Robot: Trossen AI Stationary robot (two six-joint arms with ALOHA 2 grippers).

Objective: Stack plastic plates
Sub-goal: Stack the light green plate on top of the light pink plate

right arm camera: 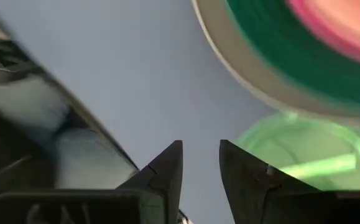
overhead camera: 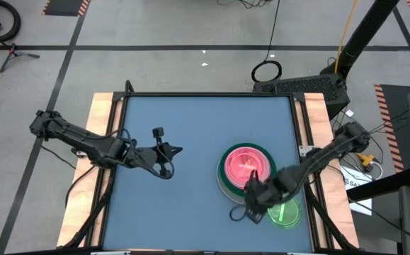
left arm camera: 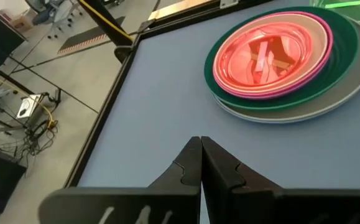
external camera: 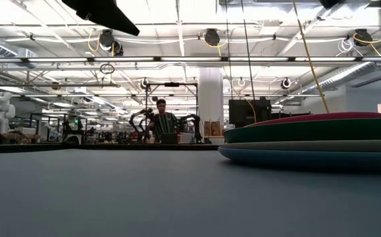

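A stack of plastic plates [overhead camera: 246,168] rests on the blue table right of centre: a pink plate on top, a dark green one under it, and a grey-white one at the bottom. It also shows in the left wrist view as the stack [left arm camera: 273,56] and in the low view as the stack [external camera: 308,139]. A small translucent green plate [overhead camera: 285,214] lies flat on the table, just toward the near-right corner from the stack. My right gripper [overhead camera: 251,205] [right arm camera: 201,168] is open, well above the table beside the small green plate [right arm camera: 298,155], at the stack's near edge. My left gripper [overhead camera: 178,149] [left arm camera: 201,158] hovers shut, left of centre.
The raised black table rim [overhead camera: 118,142] and wooden side boards border the blue surface. The table's left half and far part show bare blue surface. In the low view a person [external camera: 166,124] stands far behind the table, among other equipment.
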